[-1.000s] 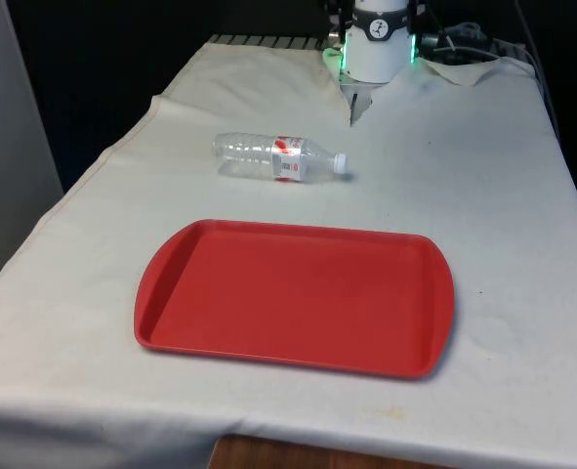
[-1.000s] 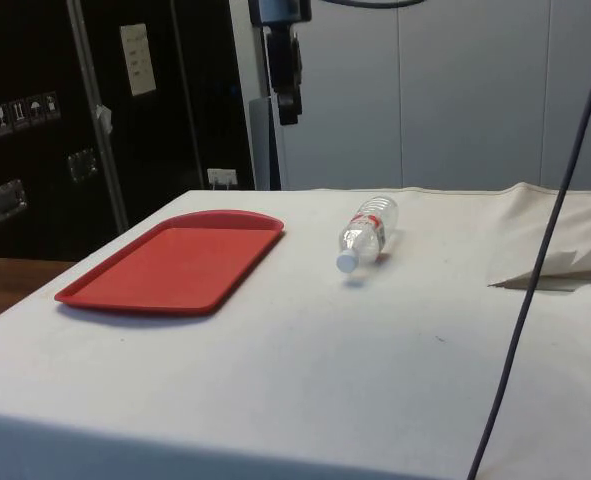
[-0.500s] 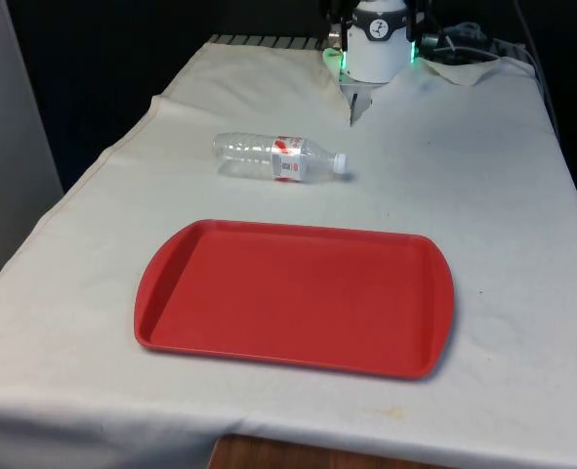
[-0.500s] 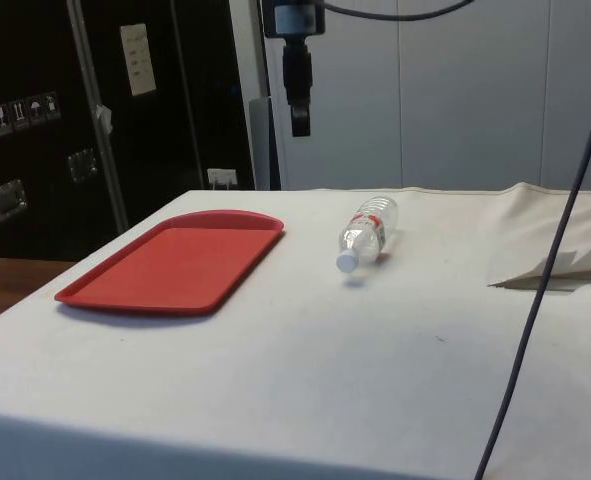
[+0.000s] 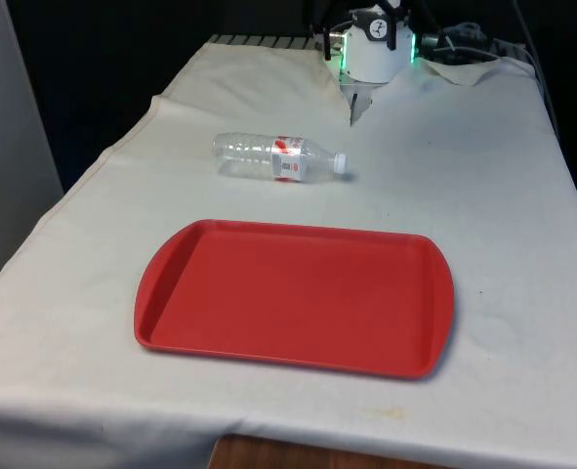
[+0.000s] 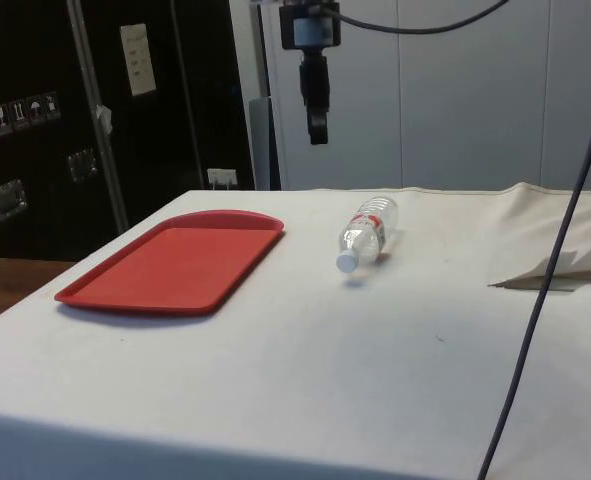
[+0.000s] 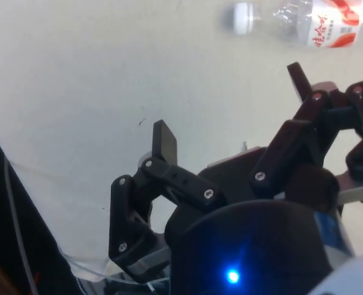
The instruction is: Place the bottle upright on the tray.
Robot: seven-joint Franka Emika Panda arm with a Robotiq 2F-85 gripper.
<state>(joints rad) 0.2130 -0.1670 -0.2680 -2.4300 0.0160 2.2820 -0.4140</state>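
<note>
Red tray [image 5: 298, 298] bare; bottle [image 5: 278, 157] lies on cloth [image 5: 483, 176] beside it.

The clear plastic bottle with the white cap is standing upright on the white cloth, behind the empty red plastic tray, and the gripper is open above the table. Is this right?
Not quite: the clear plastic bottle lies on its side on the white cloth, as the front view shows. The rest holds: it is behind the empty red plastic tray, and the gripper is open above the table.

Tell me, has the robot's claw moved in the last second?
Yes. In the side view the gripper has shifted from above the tray's far end towards the bottle, staying high above the table.
</note>
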